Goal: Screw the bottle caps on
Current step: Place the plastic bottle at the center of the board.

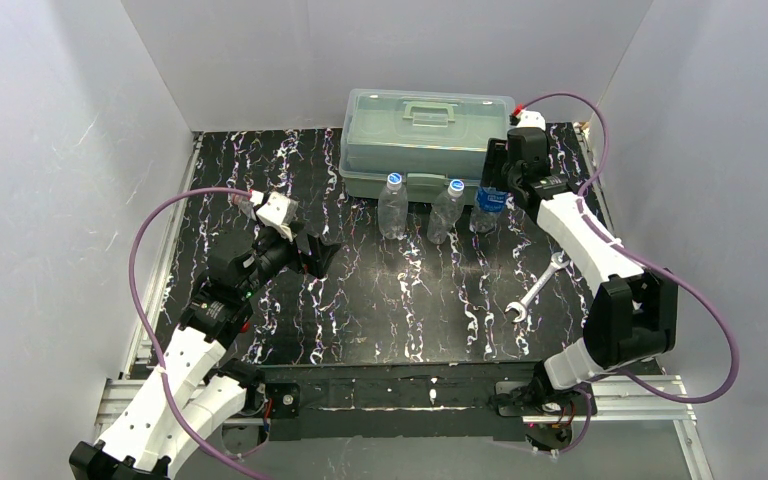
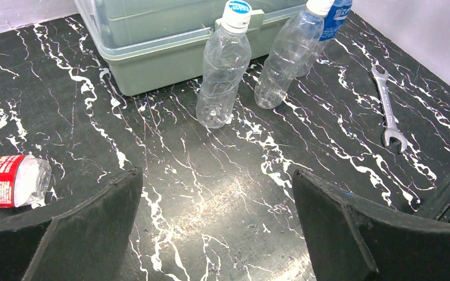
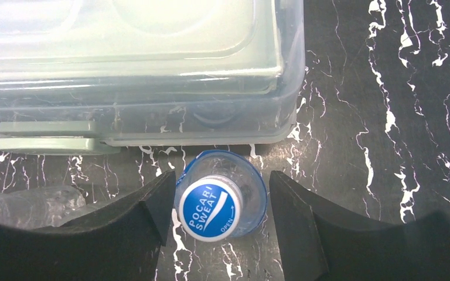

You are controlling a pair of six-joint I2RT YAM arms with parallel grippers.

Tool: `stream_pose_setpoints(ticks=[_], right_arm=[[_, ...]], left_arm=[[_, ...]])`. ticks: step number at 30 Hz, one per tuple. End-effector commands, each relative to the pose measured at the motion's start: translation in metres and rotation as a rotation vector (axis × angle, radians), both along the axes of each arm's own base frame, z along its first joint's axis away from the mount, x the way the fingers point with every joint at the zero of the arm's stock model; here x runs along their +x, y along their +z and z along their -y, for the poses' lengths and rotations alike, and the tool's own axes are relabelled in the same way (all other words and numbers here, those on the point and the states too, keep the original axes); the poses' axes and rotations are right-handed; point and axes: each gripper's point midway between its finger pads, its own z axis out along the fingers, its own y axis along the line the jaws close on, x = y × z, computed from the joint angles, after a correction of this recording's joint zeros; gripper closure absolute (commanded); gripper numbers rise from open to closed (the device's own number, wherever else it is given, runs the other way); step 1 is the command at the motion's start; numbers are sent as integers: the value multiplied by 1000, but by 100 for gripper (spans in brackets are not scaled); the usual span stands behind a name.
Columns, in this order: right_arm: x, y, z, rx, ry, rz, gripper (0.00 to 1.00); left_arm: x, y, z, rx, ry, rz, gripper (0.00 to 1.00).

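Observation:
Three clear bottles stand in front of the box, two plain ones [image 1: 392,208] [image 1: 445,214] and a blue-labelled one [image 1: 488,206]. Each plain bottle wears a blue and white cap [image 2: 237,13] [image 2: 319,4]. My right gripper [image 3: 221,177] hangs open over the blue-labelled bottle [image 3: 252,193], its fingers on either side of that bottle's blue and white cap [image 3: 210,209]; the right finger is clear of it. A red-labelled bottle [image 2: 9,180] lies on its side left of my left gripper [image 2: 217,175], which is wide open and holds nothing above the mat.
A large translucent lidded box [image 1: 425,135] stands at the back, just behind the bottles. A silver wrench [image 1: 535,290] lies on the black marbled mat [image 1: 380,310] near my right arm. Grey walls close in the sides and back.

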Motion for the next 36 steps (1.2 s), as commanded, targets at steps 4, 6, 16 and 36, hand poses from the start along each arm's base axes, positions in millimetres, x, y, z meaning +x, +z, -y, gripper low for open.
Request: stream_pose_setpoints(ticks=[4, 6, 16, 36], right_arm=[[13, 27, -3, 30, -1, 61, 31], [13, 29, -2, 26, -4, 63, 29], [11, 49, -2, 29, -5, 79, 15], [-9, 121, -51, 81, 184, 4, 4]], left_arm=[[2, 1, 0, 0, -5, 12, 2], [1, 0, 0, 1, -5, 9, 2], [5, 0, -2, -11, 27, -9, 2], [88, -39, -127, -122, 889, -579, 2]])
